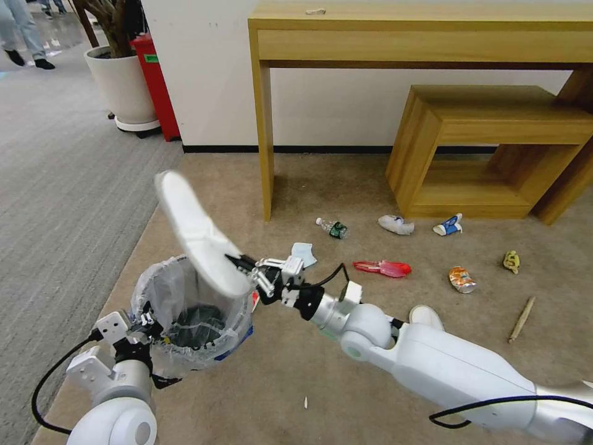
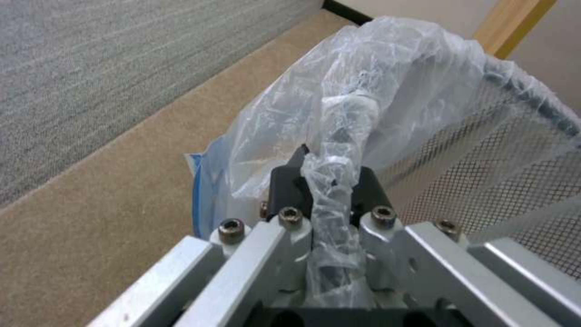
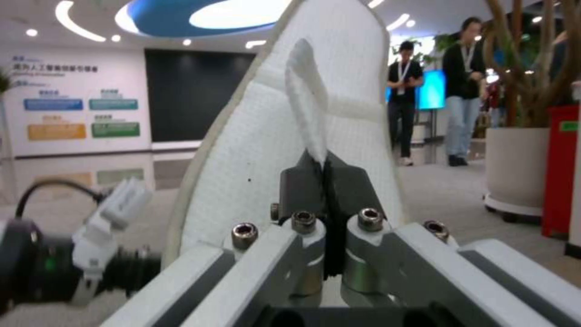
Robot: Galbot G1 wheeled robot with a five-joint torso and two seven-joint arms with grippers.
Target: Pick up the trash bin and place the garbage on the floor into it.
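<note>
Pinching one white slipper [image 1: 197,232] above the trash bin [image 1: 191,315] — right gripper [image 1: 238,262]; left gripper [image 1: 145,321] fingers clamp its rim.

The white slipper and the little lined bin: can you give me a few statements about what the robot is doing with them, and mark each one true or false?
1. The right gripper is shut on the strap of the flat white fabric slipper. True.
2. The slipper lies flat on the beige-tan carpet. False: it is held tilted above the bin's rim.
3. The left gripper pinches the rim of the small round dark mesh trash bin, through its translucent plastic bag. True.
4. The crushed orange can is already in the bin. False: it lies on the carpet.
5. The red wrapper sits on the low wooden bench. False: it lies on the carpet.
</note>
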